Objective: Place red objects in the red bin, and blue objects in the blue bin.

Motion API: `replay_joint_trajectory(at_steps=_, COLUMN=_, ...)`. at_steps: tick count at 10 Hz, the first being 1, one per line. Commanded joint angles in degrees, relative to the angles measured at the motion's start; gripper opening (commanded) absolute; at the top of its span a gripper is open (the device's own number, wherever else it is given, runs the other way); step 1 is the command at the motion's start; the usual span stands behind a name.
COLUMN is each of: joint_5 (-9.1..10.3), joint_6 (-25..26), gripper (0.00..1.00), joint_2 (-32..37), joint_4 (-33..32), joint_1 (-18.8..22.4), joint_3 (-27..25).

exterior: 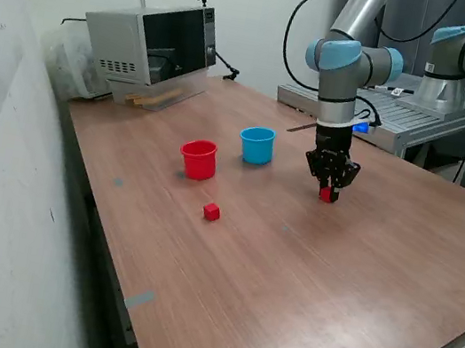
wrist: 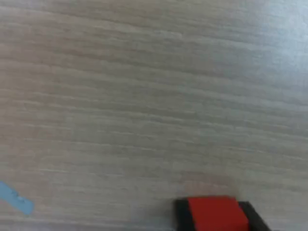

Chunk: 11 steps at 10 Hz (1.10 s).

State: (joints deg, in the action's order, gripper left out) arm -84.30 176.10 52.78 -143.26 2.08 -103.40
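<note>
A robotics lab: two robot arms (exterior: 352, 60), wooden workbench (exterior: 288, 265), aluminium-frame stand (exterior: 440, 121), bare white walls

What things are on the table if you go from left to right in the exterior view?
Microwave → red cup → loose red cube → light blue cup → pincer around a second red cube.

Red cube (wrist: 213, 211) between dark gripper (wrist: 214, 216) fingers (blurred), over wood-grain table (wrist: 144, 96).
</note>
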Motion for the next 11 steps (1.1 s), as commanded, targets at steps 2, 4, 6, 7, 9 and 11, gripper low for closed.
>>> replay_joint_trajectory(at_steps=2, joint_5=-0.60, joint_6=-0.5, gripper=0.00, joint_2=0.0, joint_4=0.3, joint_1=-0.3, joint_3=0.1)
replay_joint_trajectory(at_steps=4, joint_5=-2.36, joint_6=-0.6, gripper=0.00, joint_2=2.7, joint_4=0.9, joint_1=-0.4, joint_3=0.2)
replay_joint_trajectory(at_steps=6, joint_5=-2.45, joint_6=-1.5, gripper=0.00, joint_2=9.3, joint_4=3.1, joint_1=-0.4, joint_3=0.2)
replay_joint_trajectory(at_steps=7, joint_5=-2.71, joint_6=-1.8, gripper=0.00, joint_2=11.9, joint_4=5.5, joint_1=-0.4, joint_3=0.6)
replay_joint_trajectory(at_steps=9, joint_5=-4.02, joint_6=-1.9, gripper=0.00, joint_2=16.7, joint_4=9.1, joint_1=-0.4, joint_3=1.2)
replay_joint_trajectory(at_steps=11, joint_5=-4.03, joint_6=-2.7, gripper=0.00, joint_2=18.1, joint_4=11.7, joint_1=-0.8, joint_3=4.2)
